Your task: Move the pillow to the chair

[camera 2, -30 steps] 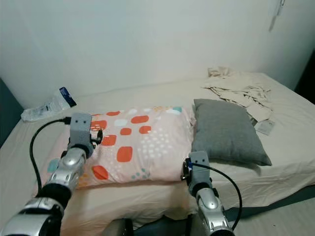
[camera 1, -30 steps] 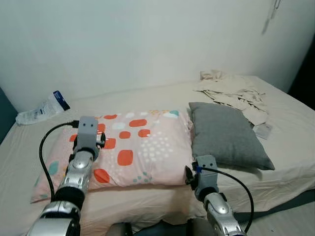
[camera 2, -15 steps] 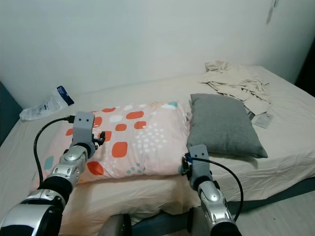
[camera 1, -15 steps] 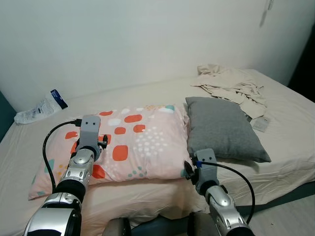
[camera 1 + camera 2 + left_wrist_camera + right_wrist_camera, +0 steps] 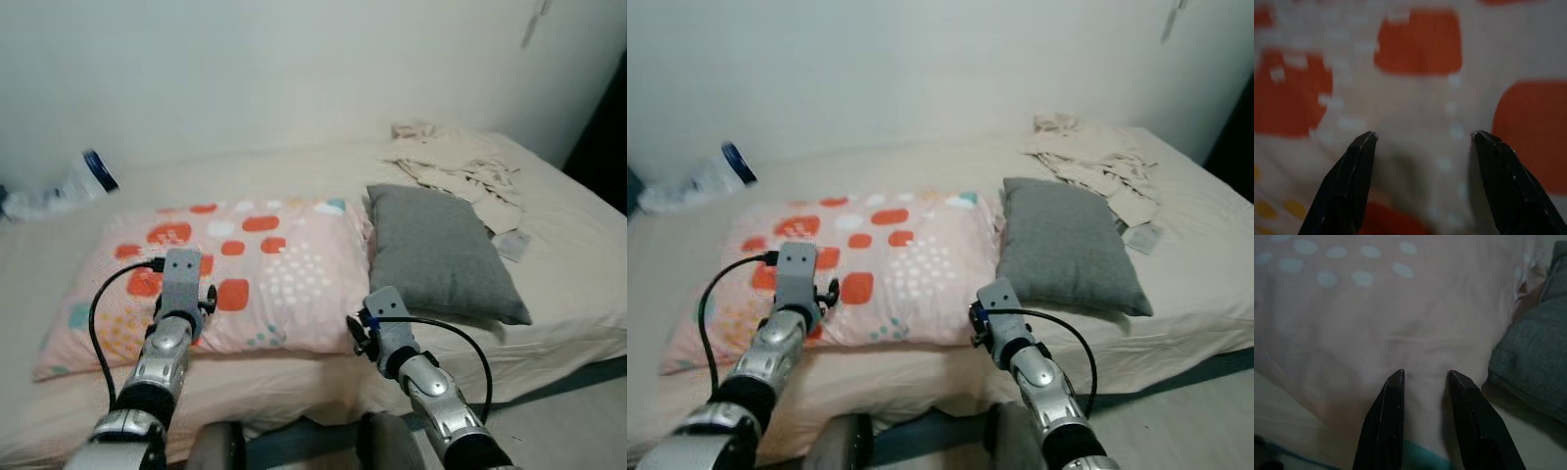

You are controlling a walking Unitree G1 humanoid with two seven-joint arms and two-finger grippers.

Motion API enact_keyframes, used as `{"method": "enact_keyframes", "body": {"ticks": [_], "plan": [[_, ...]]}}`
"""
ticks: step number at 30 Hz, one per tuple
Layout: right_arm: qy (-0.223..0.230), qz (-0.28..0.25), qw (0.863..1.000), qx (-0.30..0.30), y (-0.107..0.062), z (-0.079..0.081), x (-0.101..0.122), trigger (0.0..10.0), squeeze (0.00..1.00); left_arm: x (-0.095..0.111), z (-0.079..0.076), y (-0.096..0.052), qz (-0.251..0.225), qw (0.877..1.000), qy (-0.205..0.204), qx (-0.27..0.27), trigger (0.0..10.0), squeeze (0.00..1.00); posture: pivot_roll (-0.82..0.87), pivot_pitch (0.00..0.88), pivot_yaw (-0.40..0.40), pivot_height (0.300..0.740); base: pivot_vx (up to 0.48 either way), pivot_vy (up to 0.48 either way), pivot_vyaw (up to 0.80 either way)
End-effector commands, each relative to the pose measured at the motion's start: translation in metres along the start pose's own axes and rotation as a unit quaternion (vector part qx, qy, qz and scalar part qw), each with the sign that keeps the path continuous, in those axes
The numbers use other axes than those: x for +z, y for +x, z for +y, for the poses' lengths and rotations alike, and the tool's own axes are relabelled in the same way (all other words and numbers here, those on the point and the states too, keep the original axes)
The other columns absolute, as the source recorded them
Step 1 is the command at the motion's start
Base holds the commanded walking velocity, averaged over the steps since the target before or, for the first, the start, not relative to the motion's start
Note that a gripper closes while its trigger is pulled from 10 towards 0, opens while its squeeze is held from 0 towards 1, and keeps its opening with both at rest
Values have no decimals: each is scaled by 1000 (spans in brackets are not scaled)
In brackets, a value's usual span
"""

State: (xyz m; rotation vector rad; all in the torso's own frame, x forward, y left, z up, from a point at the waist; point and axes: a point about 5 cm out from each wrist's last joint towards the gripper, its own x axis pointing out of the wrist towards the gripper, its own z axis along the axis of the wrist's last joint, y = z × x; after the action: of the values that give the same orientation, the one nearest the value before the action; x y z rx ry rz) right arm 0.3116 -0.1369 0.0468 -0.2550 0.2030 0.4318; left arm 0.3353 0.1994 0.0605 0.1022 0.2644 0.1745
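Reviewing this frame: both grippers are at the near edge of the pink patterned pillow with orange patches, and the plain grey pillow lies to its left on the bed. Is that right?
Not quite. The plain grey pillow lies to the right of the pink patterned pillow with orange patches, as the left eye view shows. The rest holds: the left gripper and right gripper are at its near edge on the bed.

— What is in front of you?

— A bed [image 5: 588, 284] with a beige sheet, set against a white wall.

— What lies on it?

— Before me, a pink patterned pillow [image 5: 245, 269] with orange patches. A grey pillow [image 5: 436, 250] is just beside it on my right. Crumpled beige cloth [image 5: 456, 166] sits further back, and a plastic packet [image 5: 59, 188] lies far left.
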Motion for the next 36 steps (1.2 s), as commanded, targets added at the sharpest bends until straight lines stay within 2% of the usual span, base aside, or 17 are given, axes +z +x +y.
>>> {"method": "enact_keyframes", "body": {"ticks": [1, 5, 9, 12, 15, 16, 18, 20, 21, 22, 26, 29, 30, 31, 33, 34, 36], "plan": [[-8, 8, 1000, 17, 0, 5, -3, 10000, 0, 3, 3, 0, -9, 1000, -9, 11, 10000, 0, 40, 155, -124, 587, 0, 0, 0], [-14, 2, 1000, 27, 3, 6, 1, 10000, 0, 2, 9, -2, -13, 1000, -15, 25, 10000, 0, 47, 164, -139, 587, 0, 0, 0], [-9, -26, 999, 16, 6, 0, 13, 10000, 0, 14, 15, 1, -33, 999, -15, 35, 10000, 0, 52, 174, -126, 587, 0, 0, 0], [1, -41, 999, 5, 7, -6, 20, 10000, 0, 27, 17, 7, -47, 998, -23, 39, 10000, 0, 50, 180, -117, 587, 0, 0, 0], [26, -62, 998, 2, 8, -13, 32, 10000, 0, 55, 28, 18, -61, 995, -65, 51, 10000, 0, 45, 199, -94, 587, 0, 0, 0], [26, -62, 998, 2, 8, -13, 32, 10000, 0, 55, 28, 18, -61, 995, -65, 51, 10000, 0, 45, 199, -94, 587, 0, 0, 0], [28, -66, 997, 4, 8, -14, 34, 10000, 0, 62, 31, 21, -61, 994, -77, 56, 10000, 0, 46, 208, -88, 587, 0, 0, 0], [28, -67, 997, 6, 5, -14, 32, 10000, 0, 81, 41, 30, -44, 993, -91, 64, 10000, 0, 50, 240, -68, 587, 0, 0, 0], [28, -67, 997, 6, 5, -14, 32, 10000, 0, 81, 41, 30, -44, 993, -91, 64, 10000, 0, 50, 240, -68, 587, 0, 0, 0], [31, -64, 997, 4, 2, -13, 28, 10000, 0, 90, 45, 33, -28, 993, -96, 57, 10000, 0, 48, 254, -58, 587, 0, 0, 0], [38, -63, 997, 1, -2, -11, 25, 10000, 0, 100, 53, 36, -16, 993, -101, 60, 10000, 0, 43, 268, -40, 587, 0, 0, 0], [46, -65, 997, -1, -6, -9, 23, 10000, 0, 111, 60, 37, -6, 989, -137, 47, 10000, 0, 36, 272, -26, 587, 0, 0, 0], [46, -65, 997, -1, -6, -9, 23, 10000, 0, 111, 60, 37, -6, 989, -137, 47, 10000, 0, 36, 272, -26, 587, 0, 0, 0], [53, -67, 996, -5, -8, -8, 23, 10000, 0, 117, 69, 37, -10, 981, -181, 64, 10000, 1000, 34, 270, -23, 587, 0, 0, 0], [55, -67, 996, -5, -8, -8, 23, 10000, 0, 119, 71, 37, -13, 978, -195, 68, 10000, 1000, 31, 269, -18, 587, 0, 0, 0], [57, -68, 996, -7, -9, -7, 23, 10000, 0, 123, 83, 36, -16, 978, -189, 92, 10000, 1000, 28, 270, -14, 587, 0, 0, 0], [57, -68, 996, -7, -9, -7, 23, 10000, 0, 123, 83, 36, -16, 978, -189, 92, 10000, 1000, 28, 270, -14, 587, 0, 0, 0]]}}
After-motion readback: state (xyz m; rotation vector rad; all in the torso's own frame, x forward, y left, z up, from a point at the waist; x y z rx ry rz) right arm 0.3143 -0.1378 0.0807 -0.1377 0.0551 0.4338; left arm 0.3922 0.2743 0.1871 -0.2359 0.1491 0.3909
